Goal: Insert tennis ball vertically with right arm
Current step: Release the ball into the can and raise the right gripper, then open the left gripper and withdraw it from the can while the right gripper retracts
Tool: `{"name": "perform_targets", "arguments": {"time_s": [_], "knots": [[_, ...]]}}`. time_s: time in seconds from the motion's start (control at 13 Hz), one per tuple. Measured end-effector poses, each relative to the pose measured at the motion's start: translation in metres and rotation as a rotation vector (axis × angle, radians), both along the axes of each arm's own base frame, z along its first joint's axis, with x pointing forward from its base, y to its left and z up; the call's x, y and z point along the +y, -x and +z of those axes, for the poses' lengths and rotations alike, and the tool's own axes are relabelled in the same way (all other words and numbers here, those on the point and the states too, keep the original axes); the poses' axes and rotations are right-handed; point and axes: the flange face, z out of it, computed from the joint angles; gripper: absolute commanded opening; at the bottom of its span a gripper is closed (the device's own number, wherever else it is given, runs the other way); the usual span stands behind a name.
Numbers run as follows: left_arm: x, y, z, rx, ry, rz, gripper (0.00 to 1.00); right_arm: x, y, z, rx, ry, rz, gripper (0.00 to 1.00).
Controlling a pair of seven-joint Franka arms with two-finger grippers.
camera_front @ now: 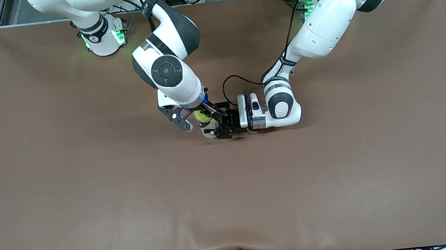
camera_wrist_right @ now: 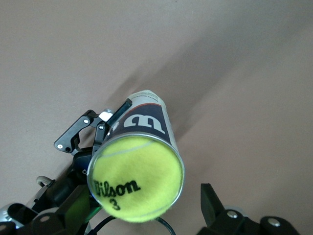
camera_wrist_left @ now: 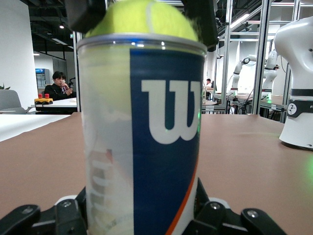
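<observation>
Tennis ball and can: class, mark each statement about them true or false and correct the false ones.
1. The can stands upright on the table. True.
2. The tennis ball lies on the table beside the can. False: it sits in the can's open top.
3. The left gripper holds the can near its base. True.
4. The ball is orange. False: it is yellow-green.
5. The right gripper is over the can's top. True.
</observation>
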Motion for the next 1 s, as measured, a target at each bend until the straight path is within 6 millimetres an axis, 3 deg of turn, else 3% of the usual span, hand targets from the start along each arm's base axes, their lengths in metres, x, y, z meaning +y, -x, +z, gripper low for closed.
{"name": "perform_targets", "arguments": {"time_s": [0.31,0.54,0.77,1.0], "knots": [[0.0,0.0,-0.001,0.001,0.0,0.0,0.81,0.0,-0.009,0.018,-0.027,-0.02,-0.008,1.0],[0.001,0.001,-0.005,0.005,-0.005,0.003,0.97,-0.013,-0.016,0.027,-0.005,0.005,-0.013,1.0],[0.006,0.003,-0.017,0.019,-0.023,0.009,1.0,-0.056,-0.035,0.046,0.013,0.044,0.082,1.0],[0.011,0.001,-0.02,0.024,-0.026,0.017,1.0,-0.13,-0.069,0.066,-0.002,0.019,0.212,1.0]]}}
